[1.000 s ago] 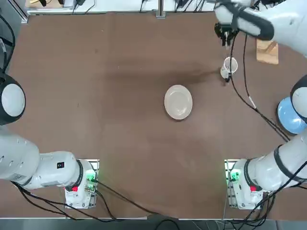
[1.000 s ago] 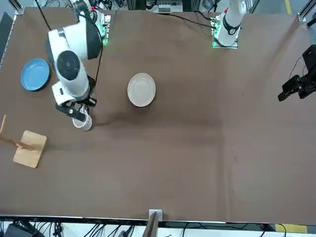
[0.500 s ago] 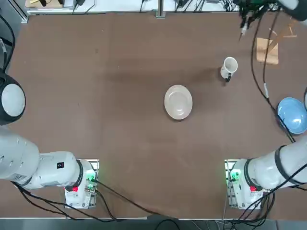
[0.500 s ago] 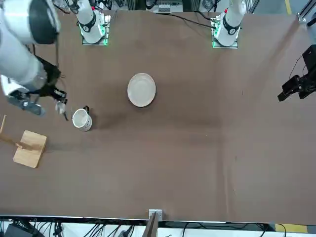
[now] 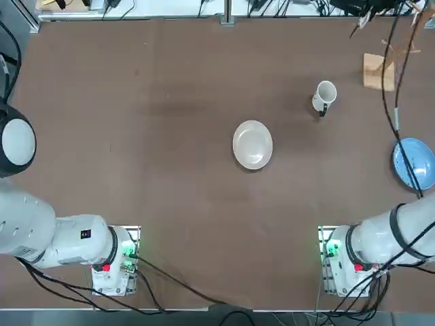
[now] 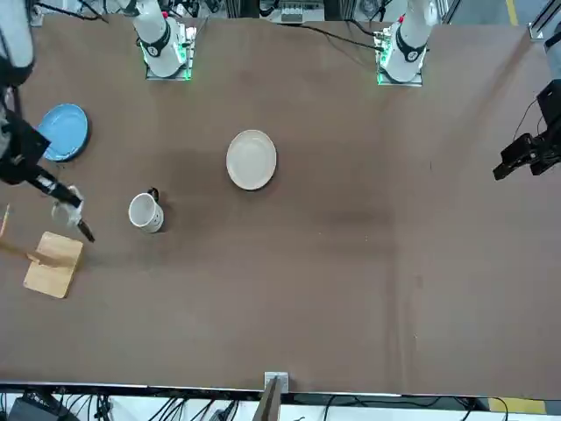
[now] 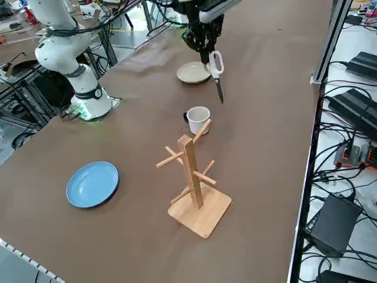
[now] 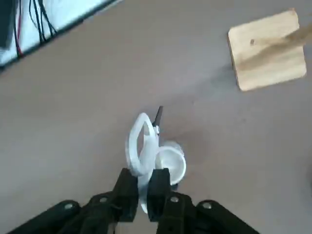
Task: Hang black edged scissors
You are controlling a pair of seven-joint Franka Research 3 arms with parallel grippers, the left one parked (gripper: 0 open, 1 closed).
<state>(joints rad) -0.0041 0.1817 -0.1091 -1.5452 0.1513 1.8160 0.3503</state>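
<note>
The black edged scissors [image 7: 216, 69] hang in the air, pale handle loops up and dark blades pointing down. My right gripper [image 7: 206, 48] is shut on their handle end, high above the table. In the right wrist view the scissors [image 8: 142, 142] stick out past the black fingers [image 8: 127, 187], with the white mug [image 8: 170, 164] on the table underneath. In the front view the scissors [image 6: 72, 212] sit between the mug [image 6: 145, 212] and the wooden peg rack [image 6: 51, 263]. The rack [image 7: 189, 168] stands upright with several bare pegs.
A cream plate [image 5: 252, 145] lies mid-table and a blue plate [image 5: 413, 163] lies near the robot's right edge. The rack's square base [image 5: 378, 71] is at the far right corner. A black device [image 6: 529, 153] sits beyond the opposite edge.
My right gripper has risen from just over the mug and swung toward the rack side and far edge, carrying the scissors. The mug is now uncovered.
</note>
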